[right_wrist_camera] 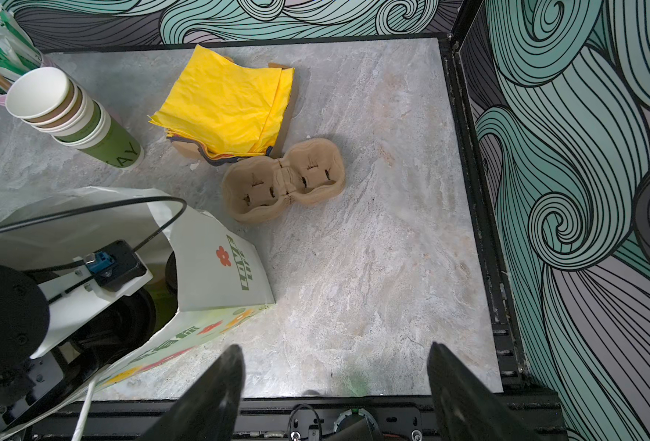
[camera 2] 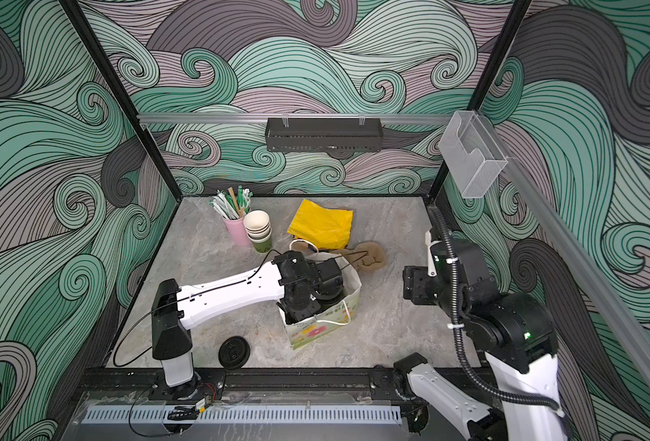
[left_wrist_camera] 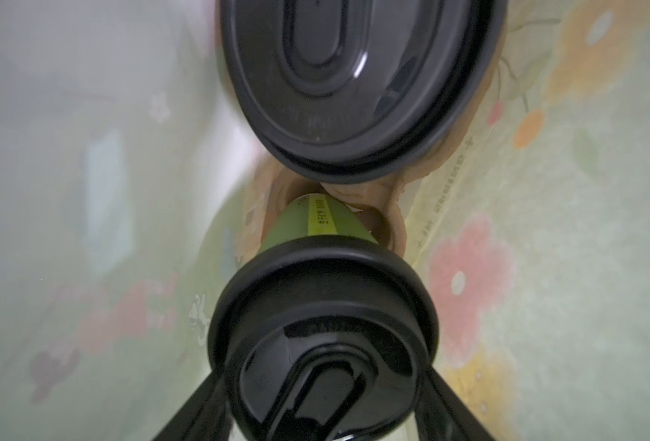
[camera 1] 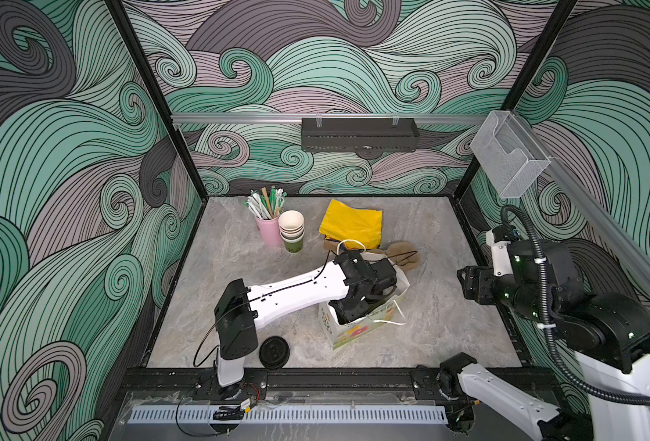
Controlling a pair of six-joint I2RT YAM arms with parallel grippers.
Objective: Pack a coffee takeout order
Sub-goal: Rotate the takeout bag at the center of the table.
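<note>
- Lidded cup [left_wrist_camera: 317,221]: olive-green body, black lid, down inside the bag [camera 1: 357,332]. Its base is nosing into the pulp carrier [left_wrist_camera: 394,214] at the bag's bottom.
- Left gripper [left_wrist_camera: 325,382]: deep in the bag, fingers [left_wrist_camera: 201,404] running in under the lid rim on either side. It reads to me as clamped on that cup.
- Second lidded cup [left_wrist_camera: 354,84]: just beside the first, appears already seated in the same carrier.
- Step in hand, my call: seat the held cup in the free slot. I'd keep it upright and lower straight, clear of the neighbour's lid. I'd let go only once the base bottoms out, then lift straight so the fingers don't snag the bag wall.
- Right gripper [right_wrist_camera: 334,382]: jaws apart and empty, hovering over the table [right_wrist_camera: 373,267] near the bag. I could use it to steady the bag.
- Not yet packed:
  - yellow napkins [camera 1: 352,223], beyond the bag
  - cup stack [camera 1: 292,231], beside the pink straw cup [camera 1: 269,229]
  - loose lid [camera 1: 274,352], by the left arm's base
  - empty carrier [right_wrist_camera: 283,179], just beside the napkins
- Writing:
  - The bag's side panel says "LOVE" under a red flower; the smaller line below looks like "LIFE".
  - The bottom stacked cup shows "LAY".
  - The print on the held cup's yellow strip and the lid embossing are too blurred to read.
</note>
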